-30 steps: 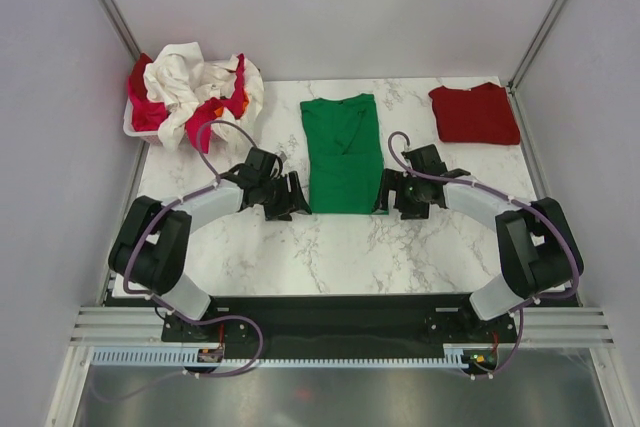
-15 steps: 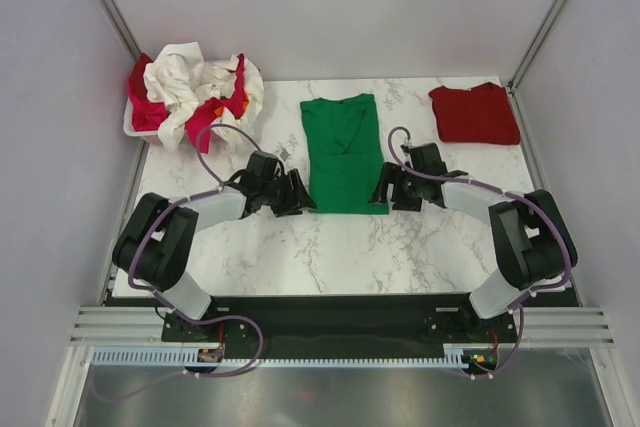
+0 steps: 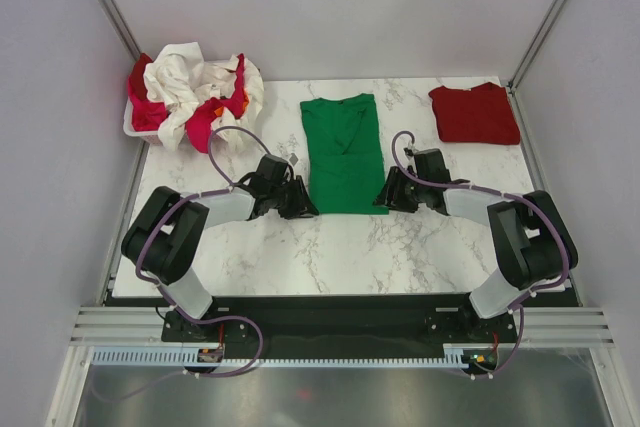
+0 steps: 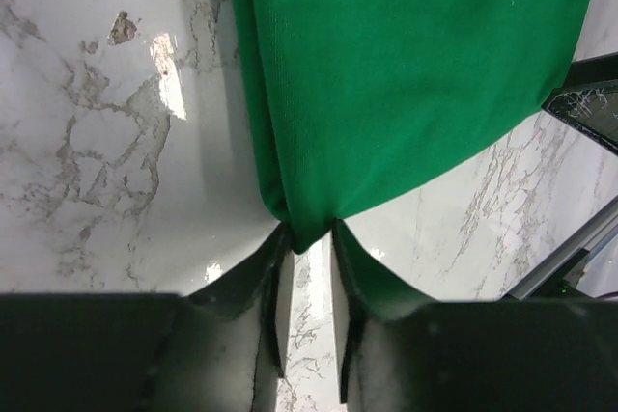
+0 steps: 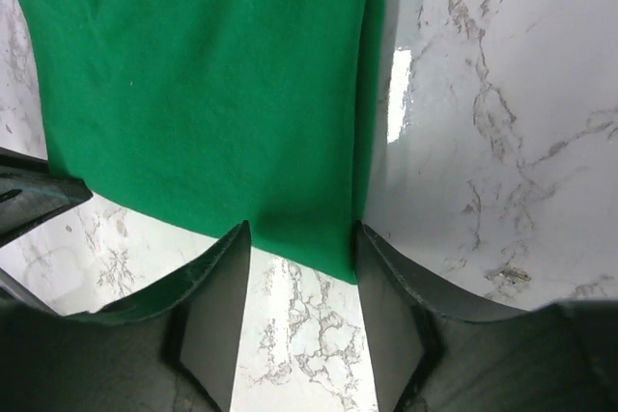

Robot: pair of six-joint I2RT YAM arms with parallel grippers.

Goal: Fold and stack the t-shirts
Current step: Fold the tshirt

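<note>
A bright green t-shirt (image 3: pixel 343 152) lies folded into a long strip on the middle of the marble table, collar at the far end. My left gripper (image 3: pixel 303 202) is at its near left corner. In the left wrist view the jaws (image 4: pixel 307 233) stand narrow, with the green t-shirt (image 4: pixel 406 74) corner pinched between the tips. My right gripper (image 3: pixel 385 197) is at the near right corner. Its open jaws (image 5: pixel 301 238) straddle that corner of the green t-shirt (image 5: pixel 212 74), which lies flat between them. A folded dark red t-shirt (image 3: pixel 474 113) lies at the far right.
At the far left corner stands a white basket (image 3: pixel 135 127) heaped with a cream-white t-shirt (image 3: pixel 180 77) and a pinkish red t-shirt (image 3: pixel 145 107). Bare marble table (image 3: pixel 330 247) shows between the green shirt and the arm bases. Frame posts rise at both far corners.
Both grippers slid inward to the green shirt's near corners and narrowed their jaws. The left one closed onto its corner. The shirts have not moved.
</note>
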